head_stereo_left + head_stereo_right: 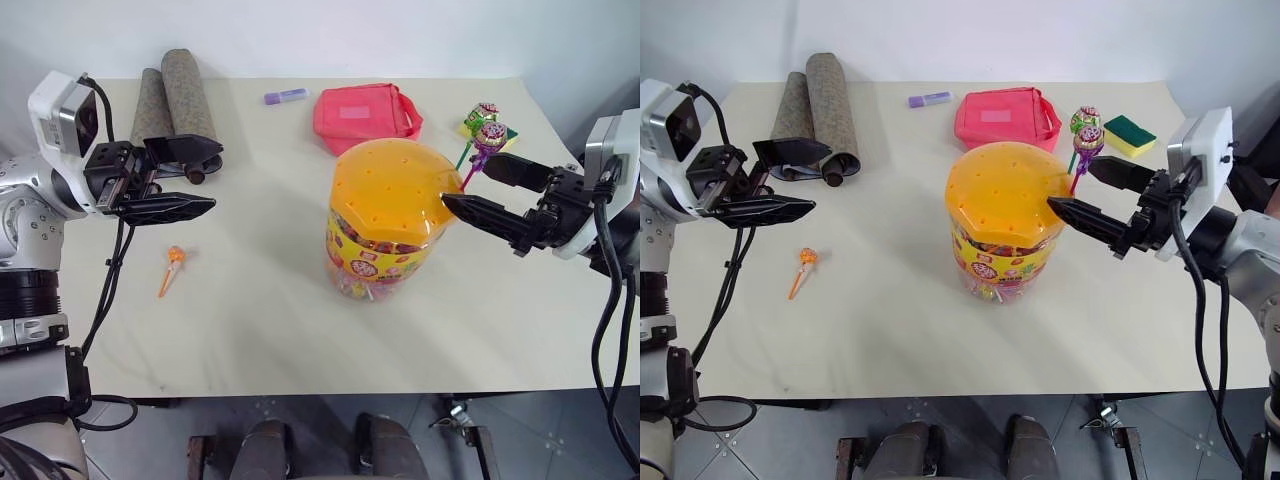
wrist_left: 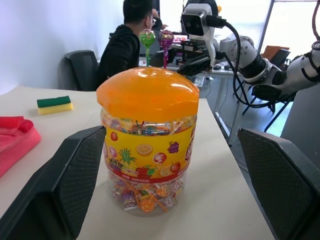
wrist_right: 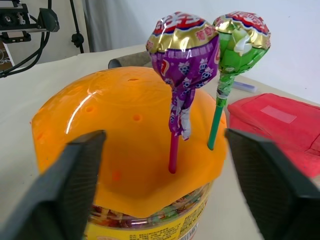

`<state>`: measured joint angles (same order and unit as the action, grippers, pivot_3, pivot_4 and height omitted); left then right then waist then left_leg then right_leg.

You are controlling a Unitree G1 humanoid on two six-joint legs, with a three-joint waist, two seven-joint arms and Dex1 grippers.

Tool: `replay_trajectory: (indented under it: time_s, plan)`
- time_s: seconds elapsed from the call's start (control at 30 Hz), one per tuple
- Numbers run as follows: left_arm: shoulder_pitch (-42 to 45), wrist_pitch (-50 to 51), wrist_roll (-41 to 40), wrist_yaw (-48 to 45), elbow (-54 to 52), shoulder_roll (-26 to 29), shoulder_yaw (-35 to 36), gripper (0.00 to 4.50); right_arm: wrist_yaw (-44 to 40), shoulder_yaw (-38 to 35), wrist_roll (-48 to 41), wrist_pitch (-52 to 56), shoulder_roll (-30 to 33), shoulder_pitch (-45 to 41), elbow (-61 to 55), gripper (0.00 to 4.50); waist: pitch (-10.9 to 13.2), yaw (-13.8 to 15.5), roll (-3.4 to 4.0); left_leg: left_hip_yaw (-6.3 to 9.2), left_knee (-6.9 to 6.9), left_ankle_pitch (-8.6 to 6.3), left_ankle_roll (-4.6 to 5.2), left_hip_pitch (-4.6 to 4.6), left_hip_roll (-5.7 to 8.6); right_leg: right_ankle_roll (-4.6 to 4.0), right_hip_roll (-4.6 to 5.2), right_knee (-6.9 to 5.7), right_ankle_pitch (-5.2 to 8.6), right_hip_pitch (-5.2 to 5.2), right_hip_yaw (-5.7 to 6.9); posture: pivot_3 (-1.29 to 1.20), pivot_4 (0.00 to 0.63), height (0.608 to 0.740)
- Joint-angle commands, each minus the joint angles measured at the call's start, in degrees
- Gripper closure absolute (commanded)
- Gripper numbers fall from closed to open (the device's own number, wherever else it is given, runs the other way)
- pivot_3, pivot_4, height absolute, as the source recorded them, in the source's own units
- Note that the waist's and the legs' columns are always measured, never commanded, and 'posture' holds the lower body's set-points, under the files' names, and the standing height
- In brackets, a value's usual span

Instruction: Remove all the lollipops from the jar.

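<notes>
The jar point(image 1: 385, 215), a clear tub with a domed orange lid point(image 3: 115, 115), stands mid-table. Two lollipops rise from holes in the lid's right side: a purple one point(image 3: 184, 55) and a green one point(image 3: 241, 37) just behind it. An orange lollipop point(image 1: 174, 258) lies flat on the table to the left. My right gripper point(image 1: 466, 180) is open and level at the lid's right edge. Its fingers stand on either side of the two sticks and touch neither. My left gripper point(image 1: 216, 177) hangs open and empty over the table's left side, pointing at the jar.
A pink pouch point(image 1: 365, 112) and a purple tube point(image 1: 286, 96) lie behind the jar. Two rolled mats point(image 1: 170, 100) are at the back left, close to my left gripper. A yellow-green sponge point(image 1: 1129, 134) sits back right. A person point(image 2: 125, 45) sits beyond the table.
</notes>
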<state>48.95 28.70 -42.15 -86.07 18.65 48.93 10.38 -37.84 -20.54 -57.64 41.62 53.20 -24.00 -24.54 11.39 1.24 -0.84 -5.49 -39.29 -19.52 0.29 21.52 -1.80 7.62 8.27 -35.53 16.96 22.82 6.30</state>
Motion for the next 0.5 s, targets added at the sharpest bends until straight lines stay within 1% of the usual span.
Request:
replay_trajectory:
  time_s: [0.03,0.2,0.27,0.3,0.5]
  plan:
    - [0.6,-1.2,-2.1,-6.4,-0.7,1.9,0.7,0.0,-0.7,-1.3,0.1,-1.5,-0.7,-1.4,-0.6,1.93,0.0,0.0,0.0,0.0,0.0,0.0,0.0,0.0,0.0,0.0,0.0,0.0,0.0,0.0,0.0,0.0,0.15,0.74]
    - [-0.3,-0.8,-2.6,-6.4,-1.4,2.0,1.5,0.0,-0.4,-1.2,-0.3,-0.4,-0.8,-3.0,-0.3,3.56,0.0,0.0,0.0,0.0,0.0,0.0,0.0,0.0,0.0,0.0,0.0,0.0,0.0,0.0,0.0,0.0,0.15,0.74]
    - [-1.1,-0.6,-2.8,-6.0,-1.9,2.0,2.0,0.0,0.2,-1.2,-0.8,0.4,-0.9,-3.6,-0.1,4.3,0.0,0.0,0.0,0.0,0.0,0.0,0.0,0.0,0.0,0.0,0.0,0.0,0.0,0.0,0.0,0.0,0.15,0.74]
    - [-1.5,-0.6,-2.9,-5.8,-2.1,2.0,2.2,0.0,0.3,-1.3,-1.1,0.6,-1.0,-3.9,-0.1,4.49,0.0,0.0,0.0,0.0,0.0,0.0,0.0,0.0,0.0,0.0,0.0,0.0,0.0,0.0,0.0,0.0,0.15,0.74]
    - [-2.6,-0.2,-3.8,-5.4,-3.3,1.8,2.7,0.0,0.9,-2.1,-2.7,1.2,-0.8,-7.7,0.0,4.49,0.0,-0.1,0.0,0.0,0.0,0.0,0.0,0.01,-0.01,0.0,0.0,0.0,0.0,0.03,0.0,0.0,0.15,0.74]
